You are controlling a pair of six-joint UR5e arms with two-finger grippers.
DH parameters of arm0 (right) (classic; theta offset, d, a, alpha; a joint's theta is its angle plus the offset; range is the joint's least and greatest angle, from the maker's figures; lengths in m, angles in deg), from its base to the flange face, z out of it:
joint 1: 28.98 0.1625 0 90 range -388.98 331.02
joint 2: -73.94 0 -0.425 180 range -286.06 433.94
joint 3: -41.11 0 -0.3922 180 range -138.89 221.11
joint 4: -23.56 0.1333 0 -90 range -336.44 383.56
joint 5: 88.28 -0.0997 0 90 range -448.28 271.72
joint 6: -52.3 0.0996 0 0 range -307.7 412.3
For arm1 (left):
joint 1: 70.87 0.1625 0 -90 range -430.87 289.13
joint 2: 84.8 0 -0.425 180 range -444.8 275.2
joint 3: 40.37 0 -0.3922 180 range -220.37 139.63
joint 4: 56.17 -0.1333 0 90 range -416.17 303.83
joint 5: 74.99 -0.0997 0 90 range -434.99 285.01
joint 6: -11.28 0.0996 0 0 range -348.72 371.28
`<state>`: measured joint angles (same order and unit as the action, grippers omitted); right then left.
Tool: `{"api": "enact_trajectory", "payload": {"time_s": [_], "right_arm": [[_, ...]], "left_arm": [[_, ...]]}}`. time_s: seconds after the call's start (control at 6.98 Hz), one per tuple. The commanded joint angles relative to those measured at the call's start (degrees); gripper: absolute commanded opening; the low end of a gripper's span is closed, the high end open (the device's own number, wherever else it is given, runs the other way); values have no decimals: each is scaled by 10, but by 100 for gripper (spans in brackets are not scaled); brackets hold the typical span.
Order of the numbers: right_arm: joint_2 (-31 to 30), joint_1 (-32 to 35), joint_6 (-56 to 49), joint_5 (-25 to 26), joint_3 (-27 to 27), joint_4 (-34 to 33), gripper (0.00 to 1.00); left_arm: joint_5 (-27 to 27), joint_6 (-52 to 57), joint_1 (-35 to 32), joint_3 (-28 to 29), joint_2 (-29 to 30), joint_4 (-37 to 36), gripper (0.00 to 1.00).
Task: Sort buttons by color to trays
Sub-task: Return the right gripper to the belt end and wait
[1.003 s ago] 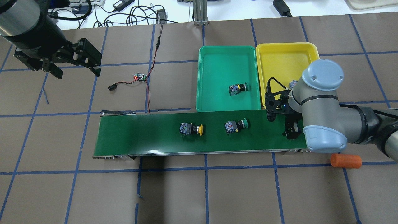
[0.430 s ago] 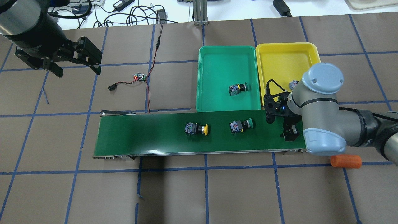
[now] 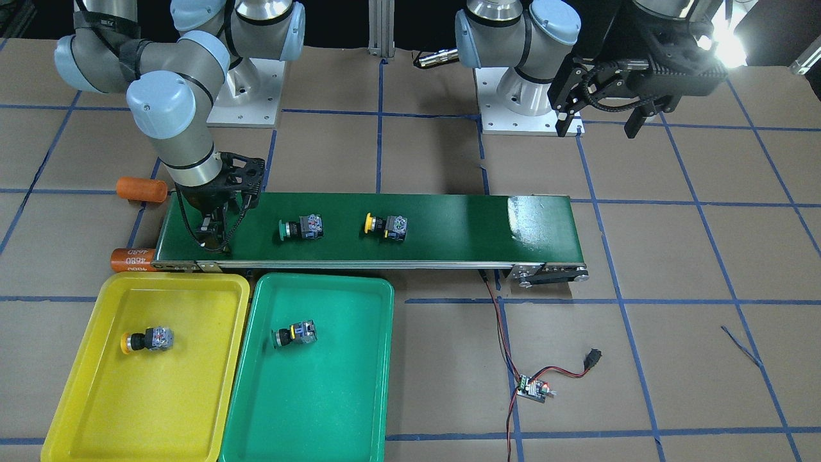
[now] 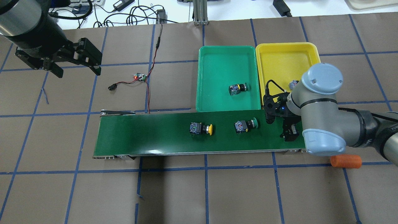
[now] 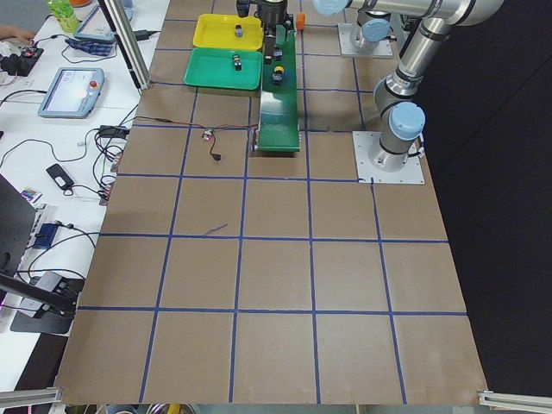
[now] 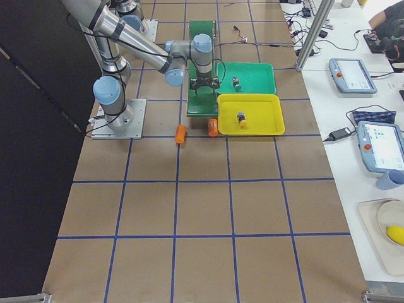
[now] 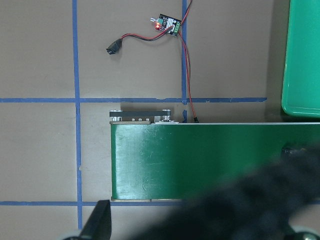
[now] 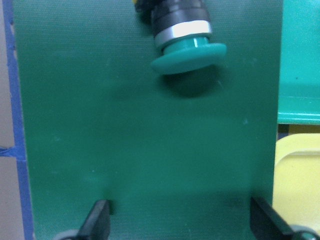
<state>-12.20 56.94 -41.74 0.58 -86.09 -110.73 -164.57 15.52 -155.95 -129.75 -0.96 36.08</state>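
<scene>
The camera by my right claw (image 8: 182,222) is looking down, close over the belt (image 8: 125,150); overhead and front cameras are viewing it from opposite sides.

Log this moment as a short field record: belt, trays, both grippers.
belt: green-capped button and yellow-capped button, both on their sides
green tray: one sorted green button
yellow tray: one sorted yellow button
right gripper: open, empty, low over belt end, green-capped button just ahead
left gripper: open, empty, away from belt
</scene>
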Motion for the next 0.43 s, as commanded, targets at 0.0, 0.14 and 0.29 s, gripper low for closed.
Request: {"api": "enact_trajectory", "payload": {"time_s": [0.0,0.14,0.29], "right_arm": [[0,1,0,-1,-1,0,100],[0,2,1,-2,-1,0,100],[-1,5,3,-2,-1,0,100]], "left_arm": [[-2,1,0,0,-1,-1,100],[-2,2,0,0,-1,-2,100],[-2,3,0,3,0,-2,100]]}}
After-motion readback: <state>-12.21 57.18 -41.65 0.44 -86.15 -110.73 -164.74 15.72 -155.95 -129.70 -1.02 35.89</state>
